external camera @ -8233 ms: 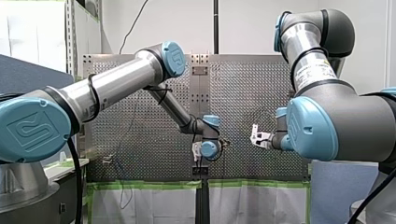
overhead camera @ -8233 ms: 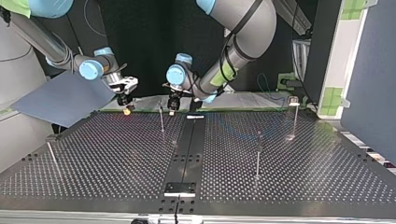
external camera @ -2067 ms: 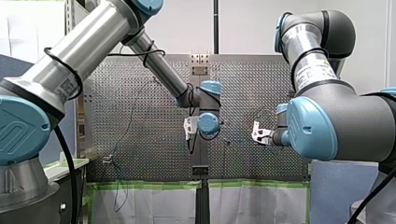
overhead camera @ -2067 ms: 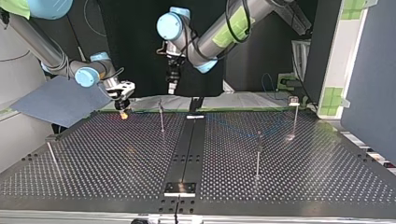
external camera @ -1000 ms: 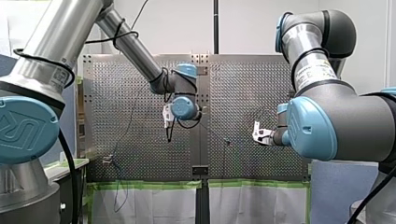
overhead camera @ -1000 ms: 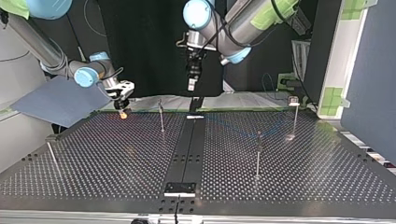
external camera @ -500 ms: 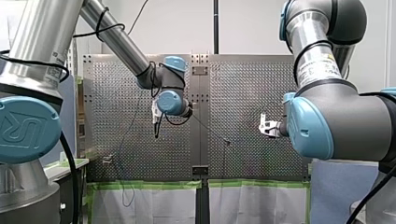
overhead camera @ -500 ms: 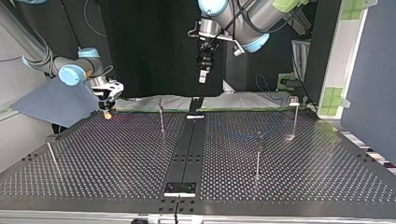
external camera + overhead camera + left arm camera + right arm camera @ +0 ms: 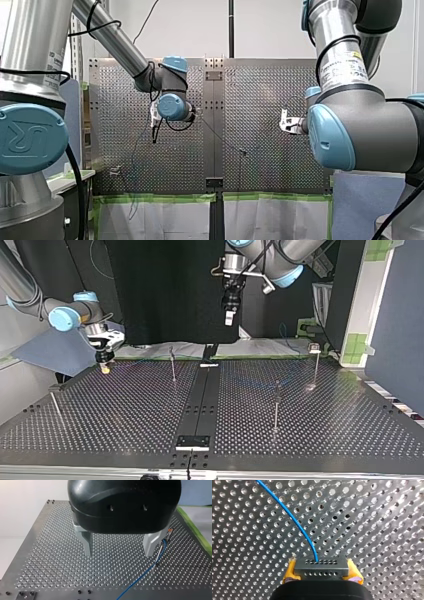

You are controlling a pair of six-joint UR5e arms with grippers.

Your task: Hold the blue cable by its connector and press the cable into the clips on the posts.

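Over at the top view's left, by the far edge of the table (image 9: 125,410), our right claw (image 9: 105,366) is clamped on the dark plug (image 9: 322,571) of the blue cable (image 9: 297,522), yellow pads (image 9: 288,574) squeezing it from both sides. From the plug's front the blue cable curves away ahead of the claw, over the table. Our left claw (image 9: 119,550) hangs high up, wide open, holding nothing. Down below it the blue cable runs off to one side of its metal fingers (image 9: 87,543), not between them.
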